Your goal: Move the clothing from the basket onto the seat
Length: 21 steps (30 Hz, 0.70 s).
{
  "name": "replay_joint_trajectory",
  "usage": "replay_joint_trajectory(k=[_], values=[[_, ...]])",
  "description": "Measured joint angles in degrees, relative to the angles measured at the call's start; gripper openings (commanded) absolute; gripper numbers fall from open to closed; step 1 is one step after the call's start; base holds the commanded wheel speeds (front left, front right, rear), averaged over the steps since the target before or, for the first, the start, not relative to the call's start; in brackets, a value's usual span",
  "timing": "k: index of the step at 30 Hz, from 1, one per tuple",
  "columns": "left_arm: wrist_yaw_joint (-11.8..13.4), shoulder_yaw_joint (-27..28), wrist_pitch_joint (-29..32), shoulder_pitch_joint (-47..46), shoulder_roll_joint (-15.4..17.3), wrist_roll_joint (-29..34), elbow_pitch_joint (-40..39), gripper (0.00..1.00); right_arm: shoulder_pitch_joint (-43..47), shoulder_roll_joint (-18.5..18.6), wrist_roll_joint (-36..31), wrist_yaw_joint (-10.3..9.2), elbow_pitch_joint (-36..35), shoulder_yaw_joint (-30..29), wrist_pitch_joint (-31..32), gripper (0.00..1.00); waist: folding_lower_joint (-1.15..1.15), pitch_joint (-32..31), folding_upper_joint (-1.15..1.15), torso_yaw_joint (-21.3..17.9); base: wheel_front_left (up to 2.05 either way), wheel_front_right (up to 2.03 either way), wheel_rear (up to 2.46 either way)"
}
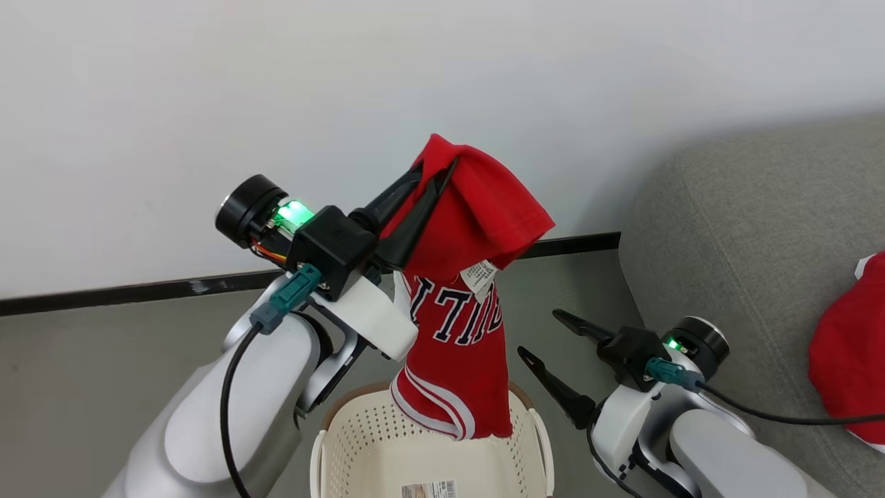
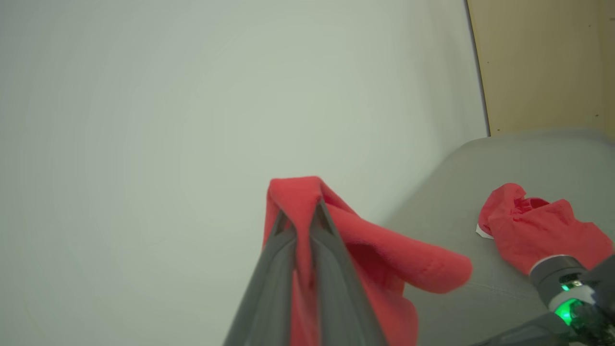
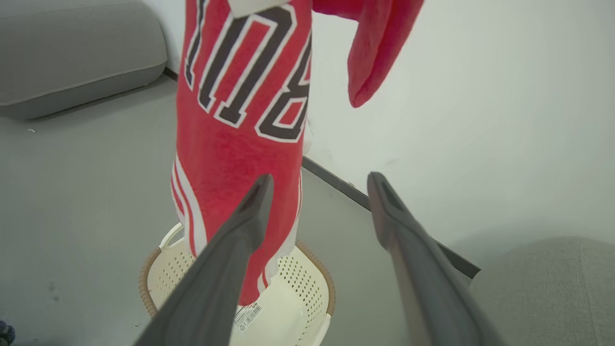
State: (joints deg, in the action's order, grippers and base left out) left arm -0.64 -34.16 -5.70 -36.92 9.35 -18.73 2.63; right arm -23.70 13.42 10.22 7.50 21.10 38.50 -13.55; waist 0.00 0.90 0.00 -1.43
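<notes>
Hanging from the left tool [image 1: 435, 169], whose fingers were pinched shut on a fold near its top, the jersey [image 1: 456, 346] dangled as a long red column above the basket [image 1: 359, 443]. Its striped hem sat down within the rim at the basket's twelve o'clock side, and I could not tell whether it touched the bottom. The right tool [image 1: 538, 332] stood open and empty at the basket's three o'clock, fingers aimed toward ten o'clock at the cloth. The sofa [image 1: 747, 228] lay further out at three o'clock, with another red garment [image 1: 850, 353] on its cushion. Only the handover to the right tool, the carry across and the release seemed left for this piece. The likeliest trouble was the low hem: a sideways swing without more height could catch it on the rim and drag or tip the light basket. The grip was on a thin fold with a loose flap drooping beside it, so a quick move could let the cloth slide free onto the floor. The right tool sat between jersey and sofa and might snag the swinging fabric. A release too near the sofa's rounded edge could let the jersey slip off.
</notes>
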Motion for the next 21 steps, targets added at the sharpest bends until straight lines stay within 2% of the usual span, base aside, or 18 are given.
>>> replay_joint_trajectory(k=[12, 21], values=[[-0.6, -2.5, 2.2, 0.0, -2.1, -0.5, -0.8, 0.00, -3.8, -0.9, 10.5, 0.00, 4.4, 11.4, 1.2, 1.00, 0.00, -2.1, 0.00, 1.9, 0.00, 0.00, 0.00], [-1.1, -3.7, 3.7, -0.2, -2.9, -0.9, -1.7, 0.00, -7.0, -1.6, 17.7, 0.00, 6.5, 17.0, 1.2, 1.00, 0.00, -2.6, 0.00, 3.7, 0.00, 0.00, 0.00]])
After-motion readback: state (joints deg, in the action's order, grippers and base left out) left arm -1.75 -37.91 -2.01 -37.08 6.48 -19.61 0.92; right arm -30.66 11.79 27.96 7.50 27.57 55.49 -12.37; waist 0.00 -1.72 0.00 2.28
